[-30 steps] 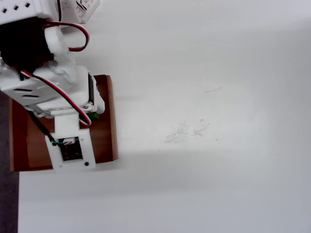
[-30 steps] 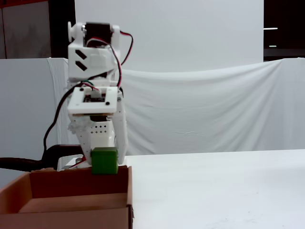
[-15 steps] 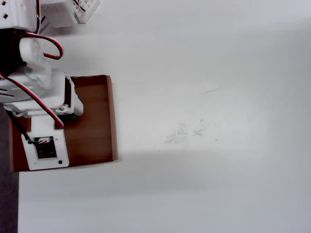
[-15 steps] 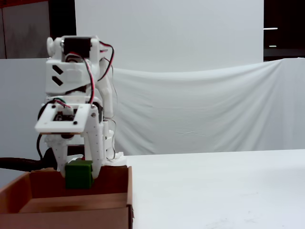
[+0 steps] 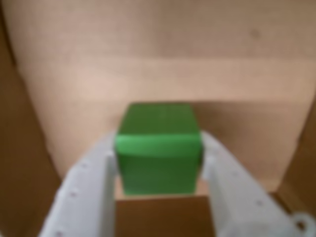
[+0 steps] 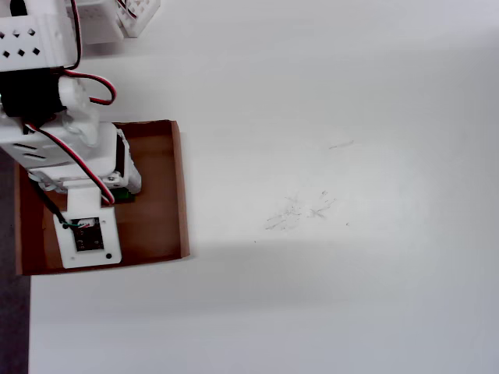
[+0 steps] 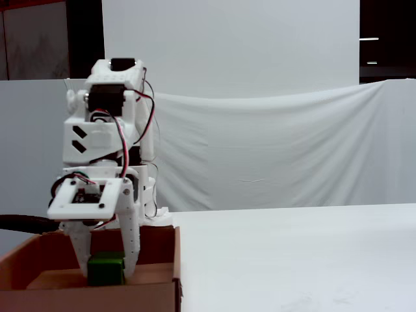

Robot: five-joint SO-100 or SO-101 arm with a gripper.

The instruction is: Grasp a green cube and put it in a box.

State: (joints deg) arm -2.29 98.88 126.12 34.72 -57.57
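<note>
The green cube [image 5: 158, 148] sits squeezed between my two white fingers [image 5: 84, 192] in the wrist view, and my gripper [image 5: 158, 150] is shut on it. Behind it lies the light brown floor of the box [image 5: 148, 64]. From the fixed view, the gripper [image 7: 106, 273] points down inside the box [image 7: 177, 260], with the cube [image 7: 106, 266] low between its walls. I cannot tell whether the cube touches the floor. From overhead the arm covers most of the box [image 6: 183, 195], and only a sliver of the cube [image 6: 125, 195] shows.
The box stands at the table's left edge, beside a dark strip [image 6: 12, 327] off the table. A white part of the arm's base [image 6: 129, 15] is at the top left. Faint scribble marks [image 6: 300, 210] lie on the white tabletop. A white cloth [image 7: 292, 149] hangs behind.
The arm has swung left over the box and then lowered. The cube went from above the box's rim down between its walls, still held.
</note>
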